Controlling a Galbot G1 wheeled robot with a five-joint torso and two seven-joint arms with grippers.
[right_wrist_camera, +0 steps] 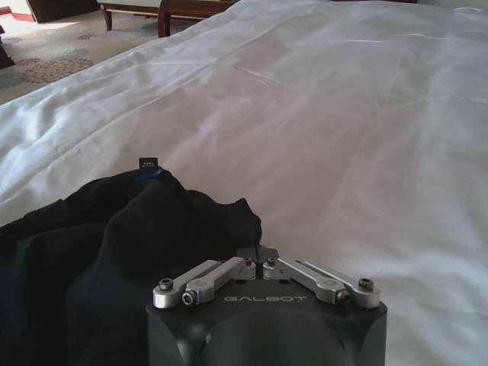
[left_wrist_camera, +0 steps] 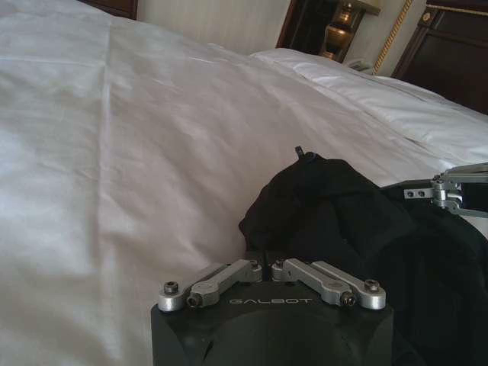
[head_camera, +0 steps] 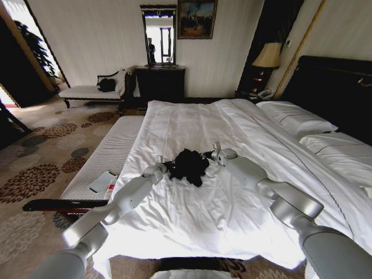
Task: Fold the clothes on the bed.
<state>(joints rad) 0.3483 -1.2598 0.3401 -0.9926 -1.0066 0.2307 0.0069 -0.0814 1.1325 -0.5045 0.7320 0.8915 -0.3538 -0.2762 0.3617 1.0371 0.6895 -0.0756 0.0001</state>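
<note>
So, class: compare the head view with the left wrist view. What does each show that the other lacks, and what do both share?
Head view alone: the bench beside the bed with a grey slab on it, and a mirror.

Left wrist view alone: the left claw shut on the shirt's cloth, seen close.

Both: the crumpled black T-shirt on the white bed, the right claw at the shirt's far side, and the lamp.
</note>
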